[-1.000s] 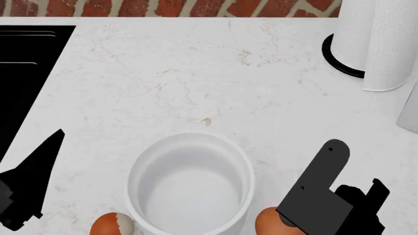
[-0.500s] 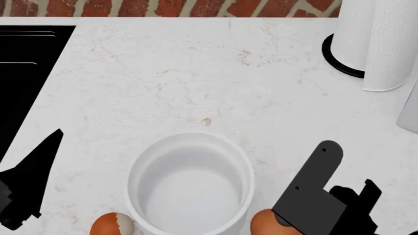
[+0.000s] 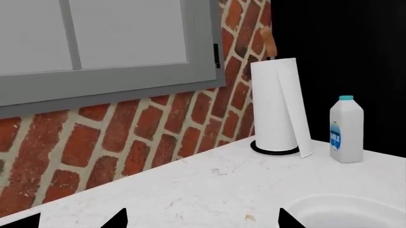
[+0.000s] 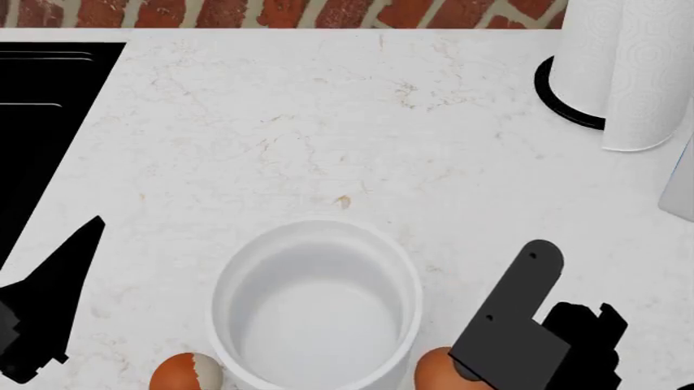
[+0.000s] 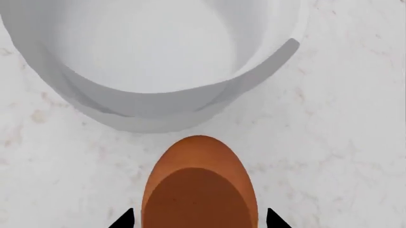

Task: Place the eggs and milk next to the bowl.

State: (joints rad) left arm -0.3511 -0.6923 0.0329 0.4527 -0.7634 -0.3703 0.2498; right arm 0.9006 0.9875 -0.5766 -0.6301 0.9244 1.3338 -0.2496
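The white bowl [image 4: 317, 305] stands near the counter's front edge; it also shows in the right wrist view [image 5: 159, 61] and, as a rim, in the left wrist view [image 3: 343, 213]. The plain orange-brown egg [image 4: 434, 370] lies just right of the bowl, between the fingertips of my right gripper [image 5: 199, 221], with a thin gap on each side [image 5: 199, 185]. The white-patched egg [image 4: 187, 374] lies left of the bowl. The milk bottle [image 3: 346, 130] stands far right beside the paper-towel roll; only its edge [image 4: 681, 187] shows in the head view. My left gripper [image 4: 49, 301] is open and empty.
A paper-towel roll [image 4: 618, 65] on a black base stands at the back right, also in the left wrist view [image 3: 276, 111]. A black sink [image 4: 44, 114] lies at the left. A brick wall [image 3: 127, 142] and a window stand behind the counter.
My right gripper has shifted slightly left and toward the front edge. The plain egg beside it sits slightly further left. The left arm, bowl and other egg have not moved.
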